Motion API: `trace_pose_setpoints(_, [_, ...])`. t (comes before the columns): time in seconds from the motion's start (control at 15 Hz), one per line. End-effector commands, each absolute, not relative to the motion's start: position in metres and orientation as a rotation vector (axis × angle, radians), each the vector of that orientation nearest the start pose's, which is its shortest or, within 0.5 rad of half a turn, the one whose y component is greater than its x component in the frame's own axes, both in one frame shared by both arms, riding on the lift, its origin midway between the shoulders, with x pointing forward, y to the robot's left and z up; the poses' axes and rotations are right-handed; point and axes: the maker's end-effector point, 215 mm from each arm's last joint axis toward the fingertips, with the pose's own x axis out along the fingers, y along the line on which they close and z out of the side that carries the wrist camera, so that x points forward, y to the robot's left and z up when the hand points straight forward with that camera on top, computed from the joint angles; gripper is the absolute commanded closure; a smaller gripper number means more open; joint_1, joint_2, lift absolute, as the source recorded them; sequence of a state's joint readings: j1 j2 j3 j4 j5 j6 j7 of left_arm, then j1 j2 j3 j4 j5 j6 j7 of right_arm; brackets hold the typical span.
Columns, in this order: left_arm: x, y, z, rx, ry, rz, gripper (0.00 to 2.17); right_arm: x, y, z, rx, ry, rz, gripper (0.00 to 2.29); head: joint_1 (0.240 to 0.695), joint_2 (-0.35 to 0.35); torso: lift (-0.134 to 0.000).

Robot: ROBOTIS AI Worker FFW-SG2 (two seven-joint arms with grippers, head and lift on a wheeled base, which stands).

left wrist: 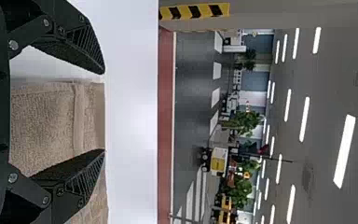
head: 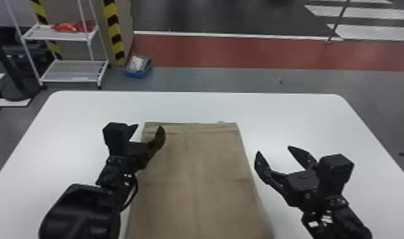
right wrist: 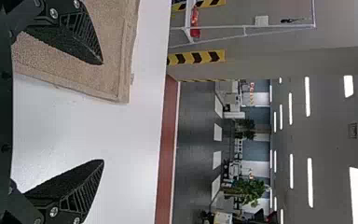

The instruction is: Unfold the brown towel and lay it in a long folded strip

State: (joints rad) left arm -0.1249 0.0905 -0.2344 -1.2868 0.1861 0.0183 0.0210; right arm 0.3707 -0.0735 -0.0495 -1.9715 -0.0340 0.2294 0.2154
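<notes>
The brown towel [head: 195,178] lies flat on the table as a long rectangle, running from the middle to the near edge, with faint creases across it. At its far left corner is my left gripper [head: 149,127], open, one finger over the towel and the other beyond its left edge. My right gripper [head: 273,150] stands open to the right of the towel. In the left wrist view, the towel [left wrist: 42,126] shows between the fingers of the left gripper [left wrist: 104,112]. In the right wrist view, a towel corner [right wrist: 107,84] shows by one finger of the right gripper [right wrist: 103,112].
The white table [head: 274,108] extends around the towel on its far, left and right sides. Beyond it on the floor are a white shelf rack [head: 72,71] and a blue box [head: 138,66].
</notes>
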Motion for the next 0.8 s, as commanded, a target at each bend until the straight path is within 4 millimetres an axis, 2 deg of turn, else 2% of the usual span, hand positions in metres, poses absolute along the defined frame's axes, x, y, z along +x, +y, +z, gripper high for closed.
trace_pose_setpoints(0.0, [0.609, 0.146, -0.446, -0.042, 0.222, -0.175, 0.33, 0.477, -0.222, -0.388, -0.03, 0.206, 0.191, 0.14, 0.695, -0.076, -0.12])
trace_pose_setpoints(0.27, [0.612, 0.151, -0.457, -0.056, 0.252, -0.172, 0.33, 0.476, -0.222, -0.391, -0.032, 0.211, 0.196, 0.14, 0.695, -0.075, -0.12])
trace_pose_setpoints(0.33, [0.61, 0.15, -0.466, -0.056, 0.286, -0.182, 0.33, 0.476, -0.221, -0.391, -0.036, 0.211, 0.199, 0.14, 0.695, -0.074, -0.12])
trace_pose_setpoints(0.4, [0.61, 0.15, -0.468, -0.06, 0.292, -0.182, 0.34, 0.476, -0.218, -0.392, -0.037, 0.213, 0.204, 0.14, 0.695, -0.074, -0.12])
trace_pose_setpoints(0.53, [0.611, 0.155, -0.468, -0.064, 0.293, -0.174, 0.52, 0.476, -0.214, -0.394, -0.036, 0.217, 0.21, 0.14, 0.695, -0.072, -0.12])
trace_pose_setpoints(0.73, [0.611, 0.163, -0.471, -0.077, 0.297, -0.159, 0.52, 0.476, -0.215, -0.397, -0.036, 0.221, 0.209, 0.14, 0.695, -0.06, -0.12])
